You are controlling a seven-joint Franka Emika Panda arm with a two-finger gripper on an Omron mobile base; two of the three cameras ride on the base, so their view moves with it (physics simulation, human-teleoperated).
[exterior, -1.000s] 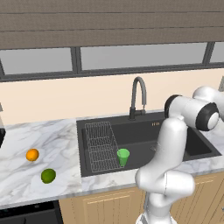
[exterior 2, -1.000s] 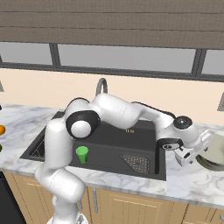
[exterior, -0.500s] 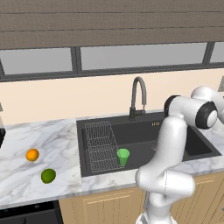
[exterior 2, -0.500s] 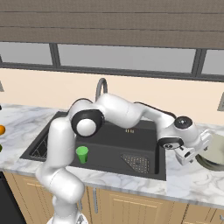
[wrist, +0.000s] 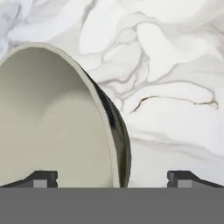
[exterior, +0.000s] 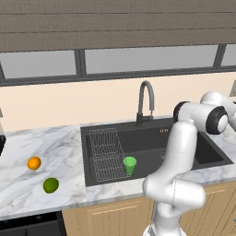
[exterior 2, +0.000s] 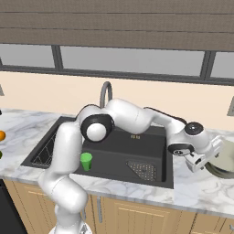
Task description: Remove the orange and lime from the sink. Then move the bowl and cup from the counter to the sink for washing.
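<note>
We read the job as about three parts done. The desk (exterior: pixel 55 152) of white marble carries both fruits to the left of the sink (exterior: pixel 152 152): the orange (exterior: pixel 33 162) and, just nearer the front edge, the lime (exterior: pixel 50 185), so the basin is already rid of them. Inside the sink the cup (exterior: pixel 130 165) stands upright beside the wire rack (exterior: pixel 107 154), so that move looks finished too. What is left is the bowl (wrist: pixel 52 127), which sits on the desk to the right of the sink. Our hand (exterior 2: pixel 199 160) hovers at its rim with its fingers (wrist: pixel 41 178) spread, one over the bowl's inside and one outside the wall, pinching nothing yet; closing, lifting and carrying it to the basin remain.
</note>
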